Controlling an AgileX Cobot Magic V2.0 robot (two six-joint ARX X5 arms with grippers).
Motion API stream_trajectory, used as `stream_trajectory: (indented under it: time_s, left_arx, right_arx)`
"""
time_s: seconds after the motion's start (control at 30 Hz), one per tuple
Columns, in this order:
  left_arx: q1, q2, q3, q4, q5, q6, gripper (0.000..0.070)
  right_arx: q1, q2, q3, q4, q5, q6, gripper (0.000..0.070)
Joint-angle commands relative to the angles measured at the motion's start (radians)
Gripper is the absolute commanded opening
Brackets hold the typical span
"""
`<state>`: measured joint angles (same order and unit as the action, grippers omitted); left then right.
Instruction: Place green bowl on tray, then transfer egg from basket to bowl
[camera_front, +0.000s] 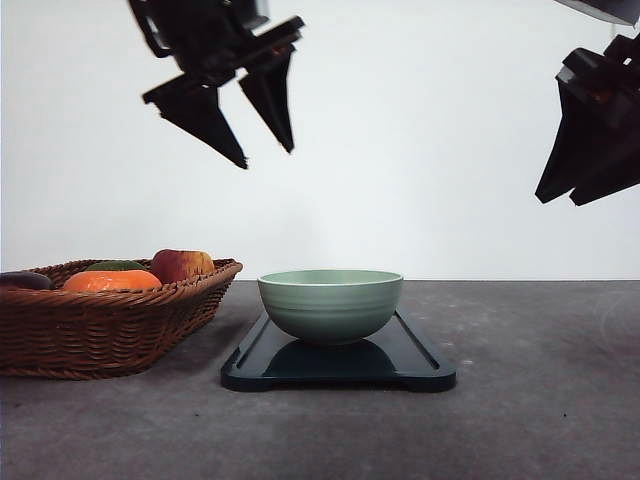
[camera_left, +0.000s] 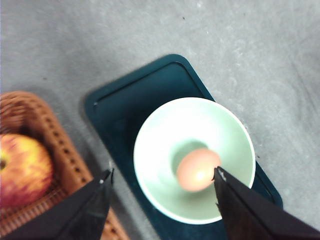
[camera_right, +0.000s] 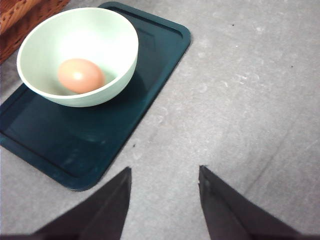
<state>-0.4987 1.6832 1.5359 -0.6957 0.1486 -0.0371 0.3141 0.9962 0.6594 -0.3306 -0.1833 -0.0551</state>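
Fingers of our left gripper (camera_front: 268, 152) and right gripper (camera_right: 165, 177) hang apart, empty.
Our egg (camera_left: 198, 169) lies in the bowl (camera_front: 330, 304) on the tray (camera_front: 420, 362); fragile, slippery, so we'd pinch its sides gently.

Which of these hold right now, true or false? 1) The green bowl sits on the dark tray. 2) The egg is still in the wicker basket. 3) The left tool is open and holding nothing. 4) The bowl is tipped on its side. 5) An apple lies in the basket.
1) True: the pale sage-green round bowl stands on the flat dark navy rectangular plastic tray.
2) False: the tan egg lies inside the bowl.
3) True: the left tool hangs open and empty above the bowl.
4) False: the bowl stands upright.
5) True: a red-yellow apple lies in the brown woven wicker basket.
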Motion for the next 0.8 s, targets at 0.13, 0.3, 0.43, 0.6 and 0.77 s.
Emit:
stream_trajectory:
  time_s: [0.13, 0.3, 0.43, 0.6, 0.77]
  left_arx:
    - [0.012, -0.155, -0.214, 0.137, 0.001, -0.025, 0.0388]
    - [0.038, -0.319, -0.445, 0.260, 0.001, -0.036, 0.0387]
    - [0.073, -0.441, -0.595, 0.298, 0.001, -0.039, 0.0387]
    - [0.131, -0.587, -0.731, 0.311, 0.001, -0.040, 0.0387]
    - [0.194, -0.706, -0.823, 0.309, 0.001, -0.034, 0.0387]
  right_arx:
    - [0.004, 0.009, 0.010, 0.009, -0.002, 0.003, 0.0265]
    - [0.004, 0.009, 0.010, 0.008, -0.002, 0.002, 0.0265]
    - [0.004, 0.009, 0.010, 0.008, -0.003, 0.002, 0.0265]
    - [0.004, 0.009, 0.010, 0.006, -0.003, 0.001, 0.0266]
    - [0.004, 0.009, 0.010, -0.009, -0.023, -0.006, 0.0266]
